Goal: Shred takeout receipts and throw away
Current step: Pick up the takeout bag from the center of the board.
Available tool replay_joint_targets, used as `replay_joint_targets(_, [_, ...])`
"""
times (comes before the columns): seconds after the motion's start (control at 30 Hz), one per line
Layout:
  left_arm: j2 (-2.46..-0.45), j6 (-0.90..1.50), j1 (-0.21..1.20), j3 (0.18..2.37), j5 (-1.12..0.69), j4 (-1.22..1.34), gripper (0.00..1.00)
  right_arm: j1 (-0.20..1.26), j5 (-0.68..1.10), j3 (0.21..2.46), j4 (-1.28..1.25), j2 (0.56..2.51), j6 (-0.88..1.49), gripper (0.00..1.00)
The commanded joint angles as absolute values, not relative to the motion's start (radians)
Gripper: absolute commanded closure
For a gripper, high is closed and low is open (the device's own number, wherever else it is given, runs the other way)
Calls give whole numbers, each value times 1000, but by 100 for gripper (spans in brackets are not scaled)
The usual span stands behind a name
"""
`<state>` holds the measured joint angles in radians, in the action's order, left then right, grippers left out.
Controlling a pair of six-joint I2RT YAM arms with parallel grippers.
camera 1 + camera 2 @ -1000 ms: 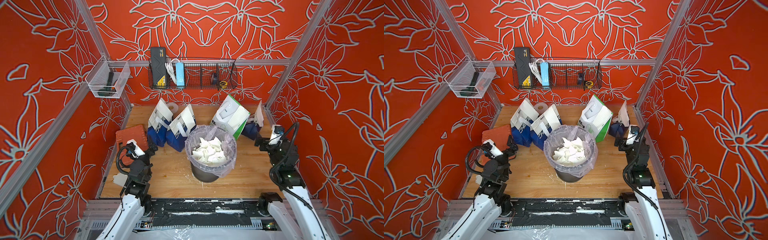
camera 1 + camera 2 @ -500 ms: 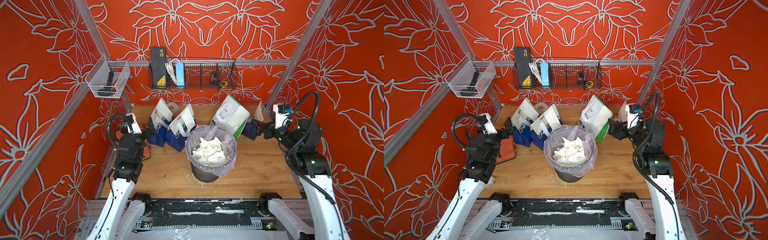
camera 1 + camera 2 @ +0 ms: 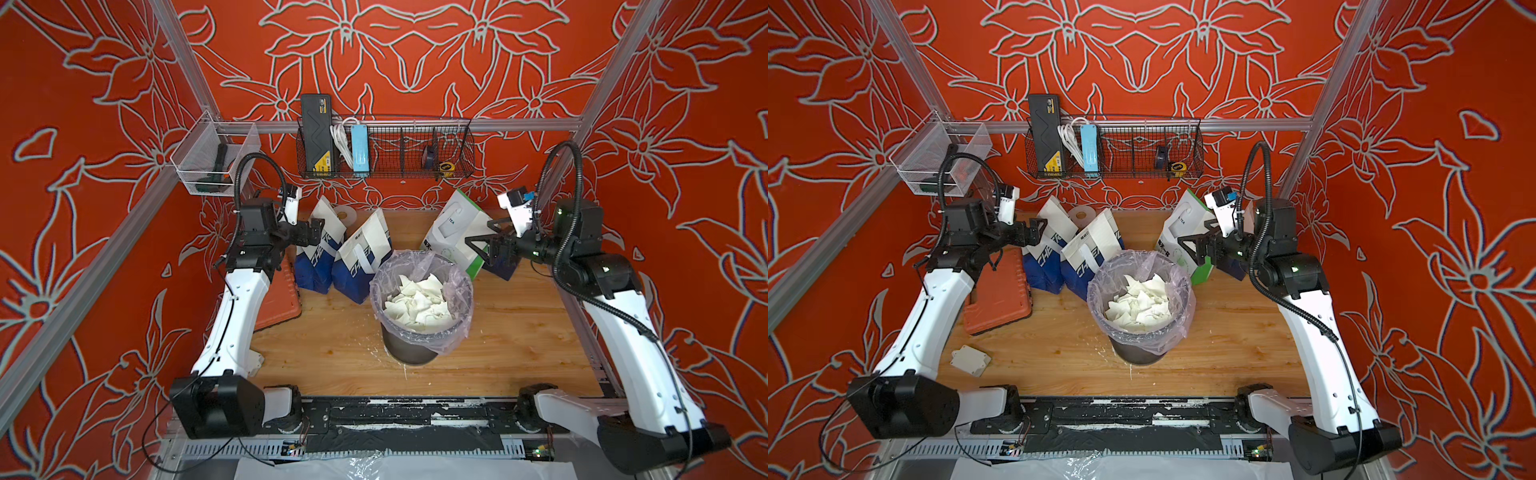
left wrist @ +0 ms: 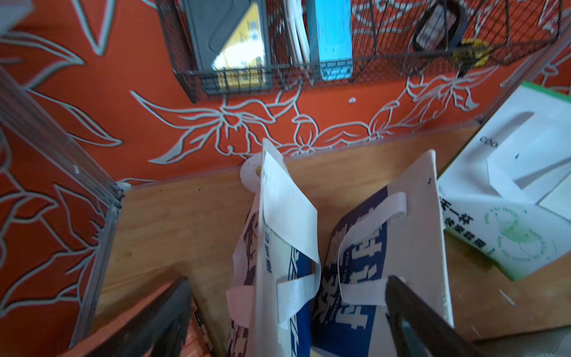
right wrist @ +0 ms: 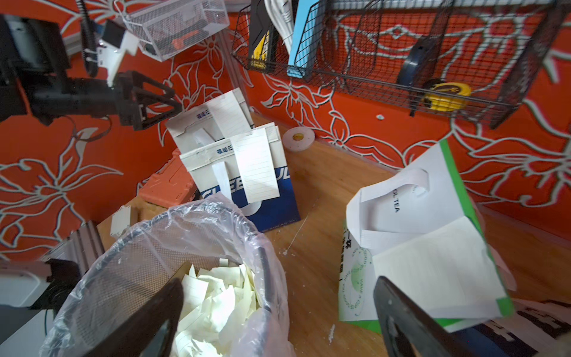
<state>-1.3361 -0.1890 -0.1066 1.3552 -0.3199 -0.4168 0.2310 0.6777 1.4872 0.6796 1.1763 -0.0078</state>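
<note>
Both released and empty, left claw (image 3: 319, 233) and right claw (image 3: 478, 237): I'd pinch the receipt (image 4: 289, 213) by its loose edge on the blue bag (image 3: 309, 272) behind the bin (image 3: 409, 353), missing the handle (image 4: 296, 290).

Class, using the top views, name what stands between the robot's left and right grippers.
In both top views, two blue-and-white bags and then the white-and-green bag stand in a row between the left gripper and the right gripper.

White-and-green bag (image 5: 401, 197): "TEA". Blue-and-white bags (image 3: 359, 259): "CHEE", remaining letters hidden.
</note>
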Motion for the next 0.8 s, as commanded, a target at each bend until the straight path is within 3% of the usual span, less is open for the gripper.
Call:
replay_joint_targets(0.0, [-1381, -267, -113, 1430, -346, -570, 8, 288, 688, 1547, 725, 1229, -42, 4])
replay_joint_targets(0.23, [-1472, -314, -114, 1511, -280, -681, 19, 380, 648, 1647, 741, 1362, -55, 4])
replay_joint_targets(0.33, [-1490, -322, -117, 1524, -279, -697, 31, 408, 642, 1679, 736, 1409, -56, 4])
replay_joint_targets(0.43, [-1510, -329, -119, 1532, -252, -712, 58, 439, 633, 1713, 739, 1461, -58, 4])
replay_joint_targets(0.47, [-1514, -334, -119, 1532, -242, -715, 62, 448, 631, 1723, 741, 1475, -58, 4])
replay_joint_targets(0.67, [-1542, -342, -123, 1559, -265, -712, 63, 489, 633, 1773, 717, 1550, -52, 4])
replay_joint_targets(0.77, [-1558, -361, -122, 1569, -309, -714, 68, 511, 641, 1801, 705, 1592, -48, 4])
